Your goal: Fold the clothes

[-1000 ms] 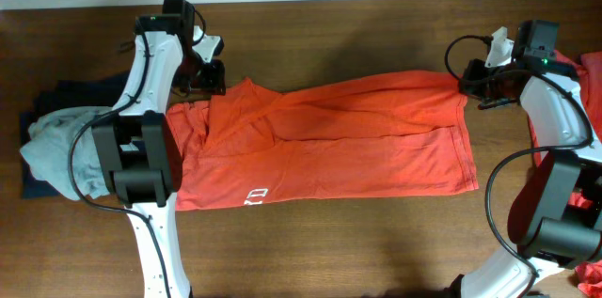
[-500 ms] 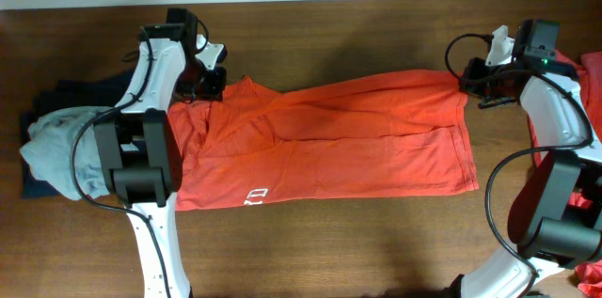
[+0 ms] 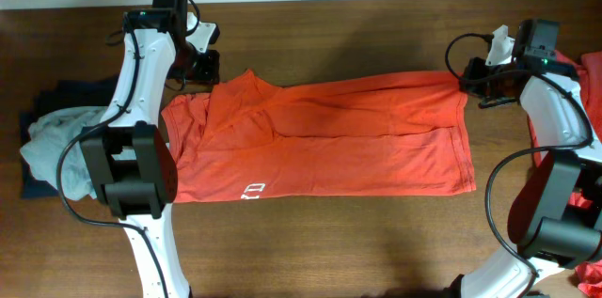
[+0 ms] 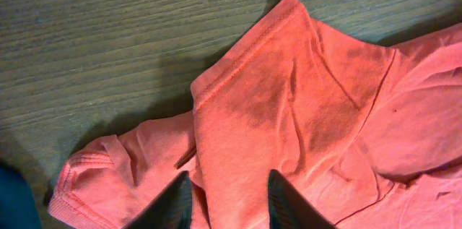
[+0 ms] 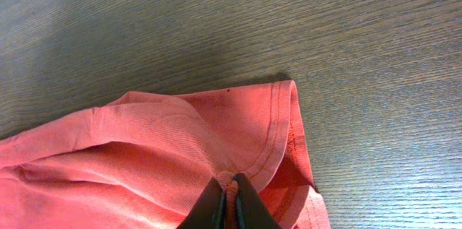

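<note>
Against a second ago, we are seeing the left gripper [image 3: 201, 63] drawn up and away from the sleeve end. Its fingers are standing apart above the cloth, gripping nothing. The right gripper [image 5: 229, 180] is unmoved, pressed together on a hem corner of the orange-red T-shirt [image 3: 329, 138].

The shirt is lying lengthwise across the middle of the table [image 3: 329, 25], its left end flatter than before. A long crease is running along the upper half, and the white lettering [image 3: 252, 191] is showing at the near edge.

The fabric is a soft matte knit with double-stitched hems and a rumpled sleeve, on dark grained wood. A grey garment [image 3: 52, 148] is slumped over a navy garment [image 3: 66, 91] at the left edge.
</note>
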